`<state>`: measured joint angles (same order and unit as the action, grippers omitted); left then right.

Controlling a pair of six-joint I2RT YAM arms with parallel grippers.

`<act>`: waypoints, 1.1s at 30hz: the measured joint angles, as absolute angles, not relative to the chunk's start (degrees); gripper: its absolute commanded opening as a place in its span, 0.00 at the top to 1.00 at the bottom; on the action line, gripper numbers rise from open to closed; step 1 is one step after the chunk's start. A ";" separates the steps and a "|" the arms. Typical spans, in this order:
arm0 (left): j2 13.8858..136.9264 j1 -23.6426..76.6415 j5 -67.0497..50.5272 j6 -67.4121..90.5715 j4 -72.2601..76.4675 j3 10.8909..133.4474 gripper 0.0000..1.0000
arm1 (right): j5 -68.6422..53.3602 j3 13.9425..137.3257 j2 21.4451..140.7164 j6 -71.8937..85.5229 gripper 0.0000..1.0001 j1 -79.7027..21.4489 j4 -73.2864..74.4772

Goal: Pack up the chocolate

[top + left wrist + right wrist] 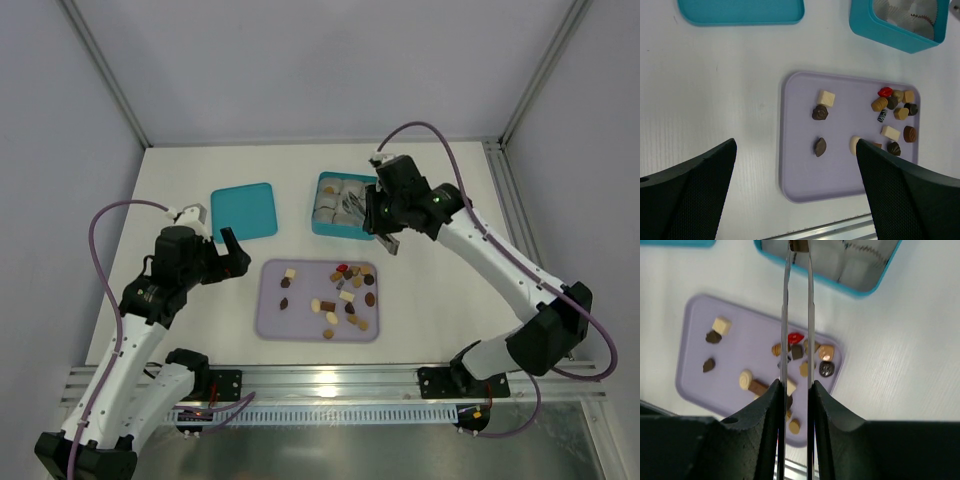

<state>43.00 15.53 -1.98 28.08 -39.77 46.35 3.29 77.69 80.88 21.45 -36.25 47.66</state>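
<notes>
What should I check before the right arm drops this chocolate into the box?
1. Right pincer shut on the tweezers: ok.
2. Brown chocolate pinched at the tweezer tips: ok.
3. Tips over the teal box: ok.
4. Free paper cup directly beneath the tips: cannot tell.
5. Lid off, lying beside the box: ok.
6. Left pincer open, off the tray: ok.

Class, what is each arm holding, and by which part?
Right gripper clamps tweezers across their blades, behind the tips, which pinch a brown chocolate. Left gripper holds nothing.
</notes>
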 measured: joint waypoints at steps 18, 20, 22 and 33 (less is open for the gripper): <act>43.31 15.68 -1.52 28.10 -39.94 46.35 0.00 | 5.72 107.94 112.44 16.34 0.71 -26.83 49.56; 43.31 15.68 -1.52 28.10 -39.97 46.35 0.00 | 6.02 108.55 113.30 16.19 0.71 -26.83 49.76; 43.33 15.68 -1.52 28.10 -39.97 46.35 0.00 | 6.17 108.57 113.67 16.14 0.71 -26.83 49.93; 43.38 15.68 -1.52 28.10 -40.01 46.35 0.00 | 6.94 106.15 114.43 16.12 0.66 -26.83 49.74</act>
